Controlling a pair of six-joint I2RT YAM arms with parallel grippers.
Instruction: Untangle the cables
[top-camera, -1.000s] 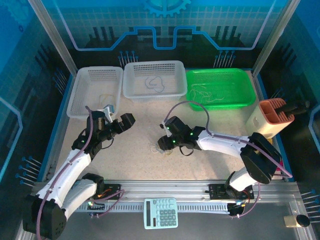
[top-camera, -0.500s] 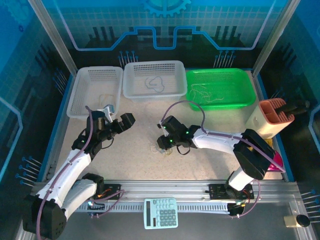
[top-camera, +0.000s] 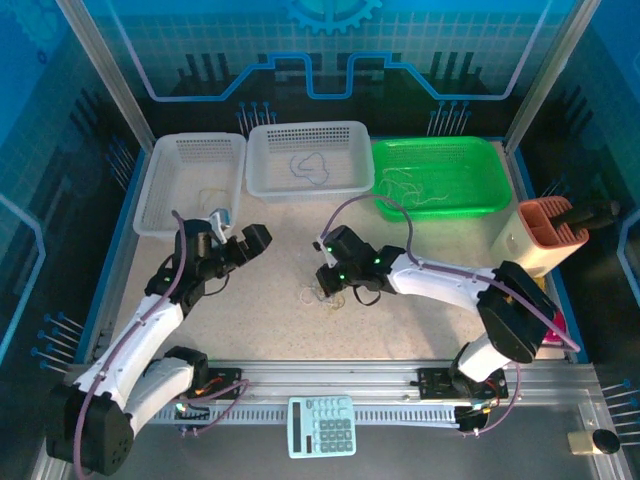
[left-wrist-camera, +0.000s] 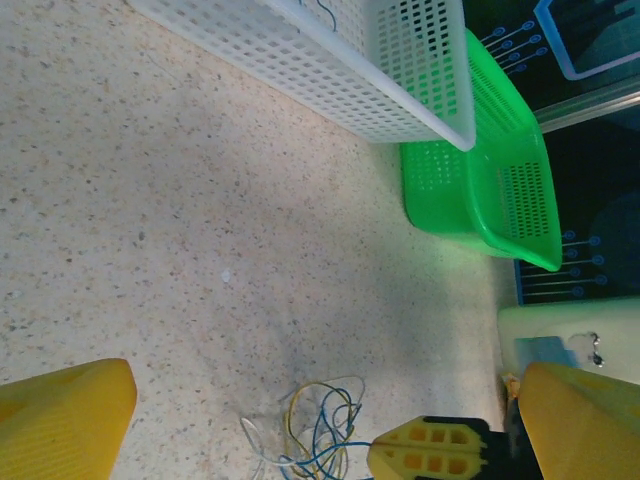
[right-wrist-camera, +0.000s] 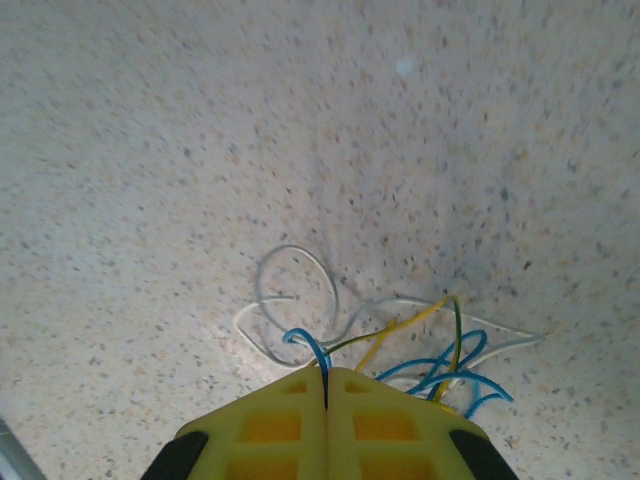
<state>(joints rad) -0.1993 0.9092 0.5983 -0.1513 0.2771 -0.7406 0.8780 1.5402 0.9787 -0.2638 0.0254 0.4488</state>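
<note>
- The cables (right-wrist-camera: 400, 340) lie in a small blue, yellow and white tangle on the speckled table (top-camera: 270, 300).
- The right tool (right-wrist-camera: 325, 385) is clenched, pinching a blue strand at the tangle's edge.
- The left tool (top-camera: 247, 243) hangs released, fingers wide apart, left of the tangle.

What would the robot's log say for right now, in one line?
right fingers: shut on cables, pinching a blue one | left fingers: open, holding nothing | cables: tangled on table

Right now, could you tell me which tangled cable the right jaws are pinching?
The blue cable: its loop runs into the seam of the shut right jaws; the white loops lie free.
</note>
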